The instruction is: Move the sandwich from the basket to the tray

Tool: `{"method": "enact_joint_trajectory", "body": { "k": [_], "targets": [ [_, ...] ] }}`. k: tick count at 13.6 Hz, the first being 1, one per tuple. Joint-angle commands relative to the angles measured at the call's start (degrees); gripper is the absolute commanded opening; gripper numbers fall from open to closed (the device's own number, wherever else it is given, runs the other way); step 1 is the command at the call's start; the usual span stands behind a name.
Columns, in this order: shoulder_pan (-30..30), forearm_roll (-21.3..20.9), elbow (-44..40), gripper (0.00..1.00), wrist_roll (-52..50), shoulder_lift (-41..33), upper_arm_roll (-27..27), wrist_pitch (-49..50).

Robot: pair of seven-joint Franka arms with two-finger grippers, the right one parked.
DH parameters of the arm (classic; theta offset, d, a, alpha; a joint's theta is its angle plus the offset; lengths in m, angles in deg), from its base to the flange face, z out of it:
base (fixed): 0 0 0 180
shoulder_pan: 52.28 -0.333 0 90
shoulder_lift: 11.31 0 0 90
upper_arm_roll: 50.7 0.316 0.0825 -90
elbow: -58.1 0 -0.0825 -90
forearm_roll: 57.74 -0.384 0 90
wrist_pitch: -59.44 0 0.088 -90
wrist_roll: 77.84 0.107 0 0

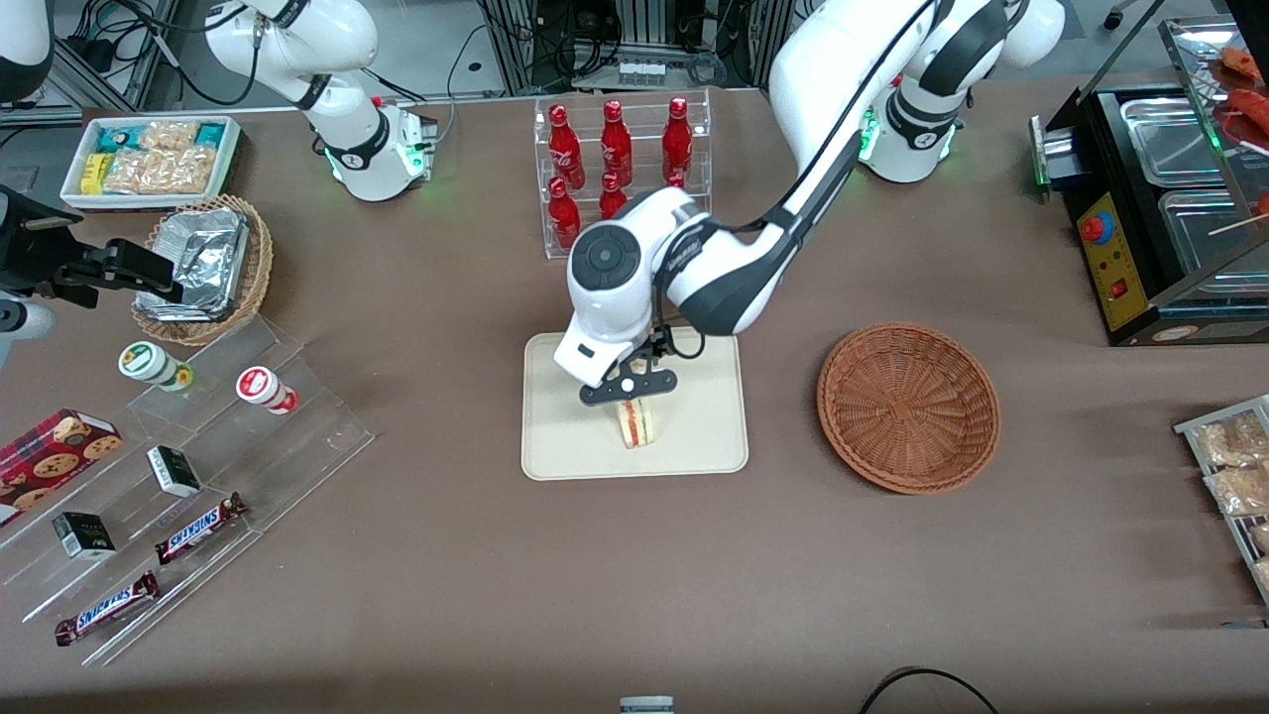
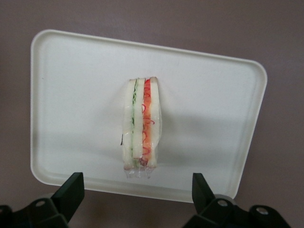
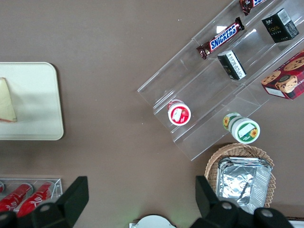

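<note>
The sandwich stands on its edge on the cream-white tray, near the tray's middle. In the left wrist view the sandwich shows its green, red and orange layers on the tray, wrapped in clear film. The left gripper hovers just above the sandwich, open and empty; in the wrist view the gripper has its fingers spread wide, clear of the sandwich. The reddish-brown basket sits empty beside the tray, toward the working arm's end. The right wrist view shows the sandwich on the tray.
A clear rack of red bottles stands farther from the front camera than the tray. A clear stepped shelf with snacks and a foil-lined tan basket lie toward the parked arm's end. A black food warmer stands at the working arm's end.
</note>
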Motion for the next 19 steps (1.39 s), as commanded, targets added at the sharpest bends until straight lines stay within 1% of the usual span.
{"method": "enact_joint_trajectory", "body": {
  "k": [1,2,4,6,7,8,10,11,13,15,17,19],
  "targets": [
    [-3.8,0.9,-0.9,1.0,0.0,-3.3,-0.5,1.4],
    [-4.3,2.8,-0.9,1.0,0.0,-4.4,-0.1,1.3],
    [-6.7,3.6,-1.0,1.0,-0.7,-6.1,0.0,1.1],
    [-7.6,2.0,-0.9,1.0,-0.2,-7.1,0.6,1.4],
    [-7.9,1.1,-0.5,1.0,-0.1,-8.0,2.2,1.7],
    [-8.2,1.1,0.3,1.0,0.4,-8.5,3.2,1.7],
    [-10.7,1.0,3.8,1.0,1.5,-10.6,3.3,1.7],
    [-12.3,1.1,6.8,1.0,4.2,-13.1,3.2,1.7],
    [-16.6,2.0,13.1,1.0,14.1,-18.4,3.2,2.8],
    [-20.4,3.4,17.2,1.0,23.9,-22.6,3.1,5.7],
    [-24.2,4.0,18.5,1.0,33.0,-25.1,3.1,10.0],
    [-27.4,3.8,18.5,1.0,43.1,-26.8,3.2,15.7]
  ]
}}
